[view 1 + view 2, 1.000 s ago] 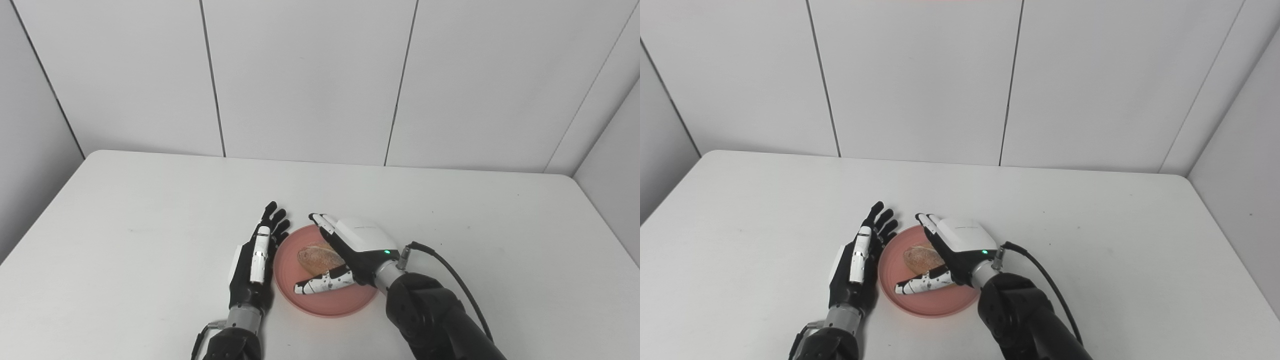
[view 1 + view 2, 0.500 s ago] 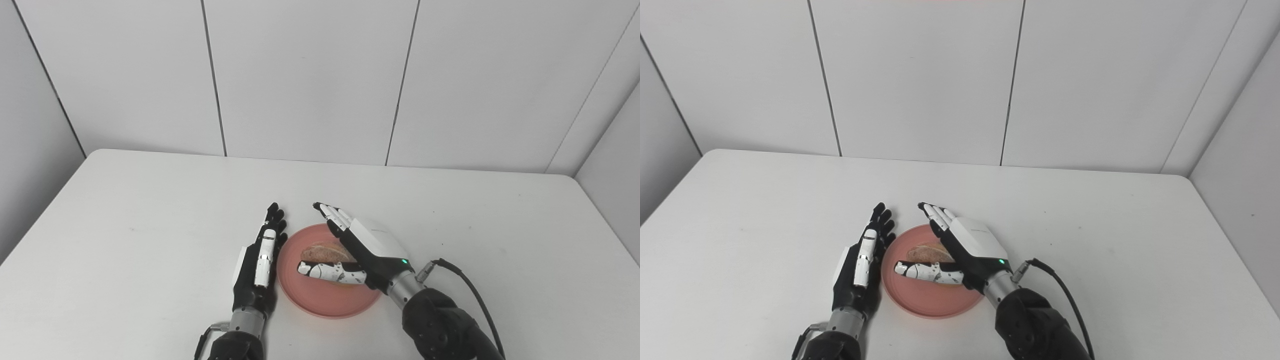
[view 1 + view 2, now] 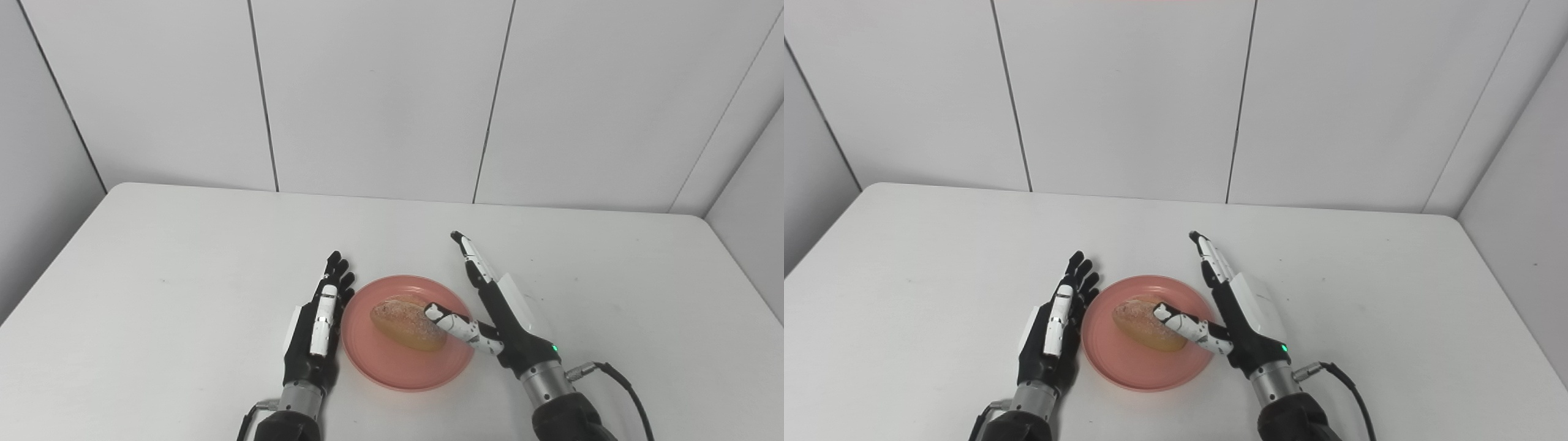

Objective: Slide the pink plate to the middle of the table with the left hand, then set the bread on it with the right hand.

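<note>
Bread (image 3: 407, 322) lies on the pink plate (image 3: 392, 372) at mid-tabletop (image 3: 184, 245) | Right hand (image 3: 497, 312), just right of the plate, is spread wide and holds nothing, thumb over the loaf's right end | Left hand (image 3: 315, 327), fingers straight and apart, stands edge-on against the plate's left rim

The round pink plate (image 3: 401, 367) sits on the white counter (image 3: 184, 245) near its front edge, about midway across, with the oval brown bread roll (image 3: 405, 321) lying on it, a little behind the plate's middle. The black-and-white left hand (image 3: 313, 331) rests just beside the plate's left rim. The black-and-white right hand (image 3: 497, 312) stands at the plate's right rim, its thumb reaching over the plate to the bread's right end and its fingers (image 3: 473, 260) pointing toward the back wall.
</note>
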You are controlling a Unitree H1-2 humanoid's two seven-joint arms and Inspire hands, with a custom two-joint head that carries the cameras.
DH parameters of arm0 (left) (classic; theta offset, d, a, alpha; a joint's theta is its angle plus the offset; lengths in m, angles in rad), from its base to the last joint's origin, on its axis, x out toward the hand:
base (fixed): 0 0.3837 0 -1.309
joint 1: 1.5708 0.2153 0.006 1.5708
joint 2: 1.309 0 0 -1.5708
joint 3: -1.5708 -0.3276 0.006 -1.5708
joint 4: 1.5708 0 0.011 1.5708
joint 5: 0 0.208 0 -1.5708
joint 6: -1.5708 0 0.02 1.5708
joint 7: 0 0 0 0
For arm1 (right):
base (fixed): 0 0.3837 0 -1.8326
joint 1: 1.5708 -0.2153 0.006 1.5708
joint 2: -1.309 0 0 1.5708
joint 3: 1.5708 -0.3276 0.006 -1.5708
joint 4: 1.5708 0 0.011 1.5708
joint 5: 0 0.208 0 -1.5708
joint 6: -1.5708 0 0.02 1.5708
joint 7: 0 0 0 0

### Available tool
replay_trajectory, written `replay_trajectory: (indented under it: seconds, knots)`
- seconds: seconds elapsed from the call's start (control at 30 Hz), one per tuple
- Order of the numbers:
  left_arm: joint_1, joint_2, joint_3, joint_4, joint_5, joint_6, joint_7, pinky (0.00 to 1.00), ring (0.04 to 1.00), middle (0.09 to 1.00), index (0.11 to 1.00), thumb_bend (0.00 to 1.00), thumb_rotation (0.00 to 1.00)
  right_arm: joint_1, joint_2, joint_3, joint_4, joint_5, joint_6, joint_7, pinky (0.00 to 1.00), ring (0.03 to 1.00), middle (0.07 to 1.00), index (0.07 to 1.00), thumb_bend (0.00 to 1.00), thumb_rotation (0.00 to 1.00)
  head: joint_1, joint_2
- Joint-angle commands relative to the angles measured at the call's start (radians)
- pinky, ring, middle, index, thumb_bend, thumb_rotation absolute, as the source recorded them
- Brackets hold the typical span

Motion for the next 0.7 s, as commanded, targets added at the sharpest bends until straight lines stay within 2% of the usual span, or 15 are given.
replay_trajectory:
  seconds: [0.0,0.1,0.37,0.53,0.67]
  knots:
    - [0.023,0.009,0.005,-0.011,0.006,0.012,0.005,0.98,0.977,0.991,0.973,0.42,0.95,0.019,0.015,-0.019,-0.037,0.025,-0.031,-0.031,0.9,0.961,0.986,0.983,0.69,1.0,-0.002,0.001]
    - [0.037,0.013,0.009,-0.029,-0.001,0.018,0.002,0.98,0.978,0.99,0.971,0.42,0.92,0.051,0.026,-0.042,-0.03,0.049,-0.049,-0.056,0.91,0.954,0.974,0.97,0.61,1.0,-0.016,-0.001]
    - [0.055,0.034,0.008,-0.033,0.014,-0.022,0.005,0.98,0.981,0.993,0.978,0.42,0.98,0.098,0.048,-0.08,-0.011,0.112,-0.06,-0.084,0.93,0.961,0.972,0.97,0.57,1.0,-0.022,-0.002]
    - [0.06,0.038,0.014,-0.026,0.02,-0.054,0.011,0.97,0.98,0.992,0.977,0.39,0.98,0.116,0.074,-0.099,0.005,0.175,-0.061,-0.083,0.88,0.944,0.956,0.952,0.54,1.0,-0.023,0.0]
    - [0.062,0.041,0.016,-0.023,0.035,-0.073,0.023,0.97,0.978,0.99,0.976,0.38,1.0,0.124,0.101,-0.111,0.018,0.235,-0.056,-0.075,0.86,0.93,0.949,0.948,0.49,1.0,-0.022,0.004]
